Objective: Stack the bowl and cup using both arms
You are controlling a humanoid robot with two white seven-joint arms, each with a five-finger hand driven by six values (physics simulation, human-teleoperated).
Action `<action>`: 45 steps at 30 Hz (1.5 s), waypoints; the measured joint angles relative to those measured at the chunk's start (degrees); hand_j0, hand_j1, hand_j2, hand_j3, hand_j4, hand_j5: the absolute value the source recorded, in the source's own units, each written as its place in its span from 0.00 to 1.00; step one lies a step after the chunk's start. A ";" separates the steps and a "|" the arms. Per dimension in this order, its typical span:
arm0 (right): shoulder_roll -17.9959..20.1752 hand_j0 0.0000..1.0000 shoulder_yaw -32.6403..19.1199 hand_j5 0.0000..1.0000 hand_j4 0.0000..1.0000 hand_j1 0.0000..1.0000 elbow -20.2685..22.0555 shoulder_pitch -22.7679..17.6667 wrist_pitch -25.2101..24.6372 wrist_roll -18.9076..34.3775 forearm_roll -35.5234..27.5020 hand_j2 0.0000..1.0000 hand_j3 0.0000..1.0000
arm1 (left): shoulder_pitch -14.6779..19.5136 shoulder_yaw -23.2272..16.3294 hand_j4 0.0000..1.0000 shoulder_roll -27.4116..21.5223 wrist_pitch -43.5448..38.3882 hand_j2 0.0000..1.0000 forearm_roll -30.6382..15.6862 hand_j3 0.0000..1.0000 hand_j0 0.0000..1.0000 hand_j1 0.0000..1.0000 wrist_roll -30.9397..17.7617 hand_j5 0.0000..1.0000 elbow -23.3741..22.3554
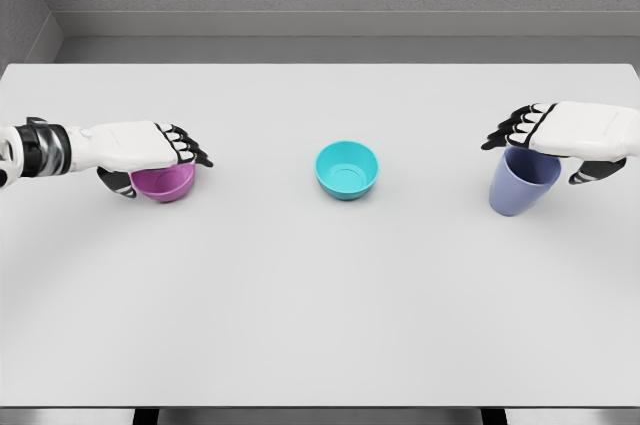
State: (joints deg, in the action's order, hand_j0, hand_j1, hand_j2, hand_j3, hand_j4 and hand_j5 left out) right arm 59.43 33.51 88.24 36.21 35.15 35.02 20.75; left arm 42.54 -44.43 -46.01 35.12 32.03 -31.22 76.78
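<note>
At the left of the frame the left hand [150,150] lies palm-down over a purple bowl [165,182], its dark-tipped fingers [190,150] stretched forward over the rim and the thumb dropping down the bowl's left side; the hand covers most of the bowl's top, and whether it truly grips the bowl cannot be told. At the right edge the right hand [570,135] sits over a blue-violet cup [520,185], fingers reaching out to the left above the rim and the thumb curled down at the cup's right side. The cup leans slightly, its top tipped toward the hand, and the hand seems to clasp its rim, though the contact is partly hidden.

In the centre of the white table [320,315] stands a teal bowl [347,169], upright, well apart from both hands, with nothing inside it. What the purple bowl and the cup contain is not visible.

Counted: two bowls, one cup, two hands.
</note>
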 measured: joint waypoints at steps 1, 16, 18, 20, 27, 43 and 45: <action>0.00 1.00 0.00 1.00 1.00 1.00 0.00 0.00 0.00 0.00 0.04 1.00 1.00 | 0.00 0.00 1.00 0.02 0.00 1.00 0.11 1.00 1.00 1.00 0.00 1.00 -0.01; 0.07 1.00 -0.07 1.00 1.00 1.00 0.00 0.09 0.00 0.00 0.07 1.00 1.00 | 0.00 -0.70 1.00 0.09 0.00 1.00 0.36 1.00 1.00 1.00 0.00 1.00 -0.11; 0.08 1.00 -0.08 1.00 1.00 1.00 0.00 0.09 0.00 0.00 0.07 1.00 1.00 | 0.00 -0.75 0.96 0.09 0.00 0.96 0.38 0.96 0.96 0.96 0.00 0.96 -0.29; 0.08 1.00 -0.07 1.00 1.00 1.00 0.00 0.09 0.00 0.00 0.07 1.00 1.00 | 0.00 -0.76 0.84 0.09 -0.01 0.84 0.42 0.84 0.84 0.84 0.01 0.84 -0.38; 0.03 1.00 0.11 1.00 1.00 1.00 0.00 0.00 0.00 0.00 0.07 1.00 1.00 | 0.00 -0.87 0.67 0.06 0.01 0.67 0.77 0.67 0.67 0.67 -0.06 0.67 -0.47; 0.05 1.00 0.44 1.00 1.00 1.00 0.00 0.00 0.00 0.00 0.07 1.00 1.00 | 6.15 -1.03 0.67 2.76 0.02 0.67 0.35 0.67 0.67 0.67 0.14 0.67 1.85; 0.05 1.00 0.44 1.00 1.00 1.00 0.00 0.00 0.00 0.00 0.07 1.00 1.00 | 7.38 -1.13 0.67 4.87 0.02 0.67 0.16 0.67 0.67 0.67 0.19 0.67 2.16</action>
State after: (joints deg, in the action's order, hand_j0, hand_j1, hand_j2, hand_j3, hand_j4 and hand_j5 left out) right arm 59.48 33.95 88.24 36.21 35.14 35.02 20.81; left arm 49.92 -45.55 -41.15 35.14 32.20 -31.03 78.94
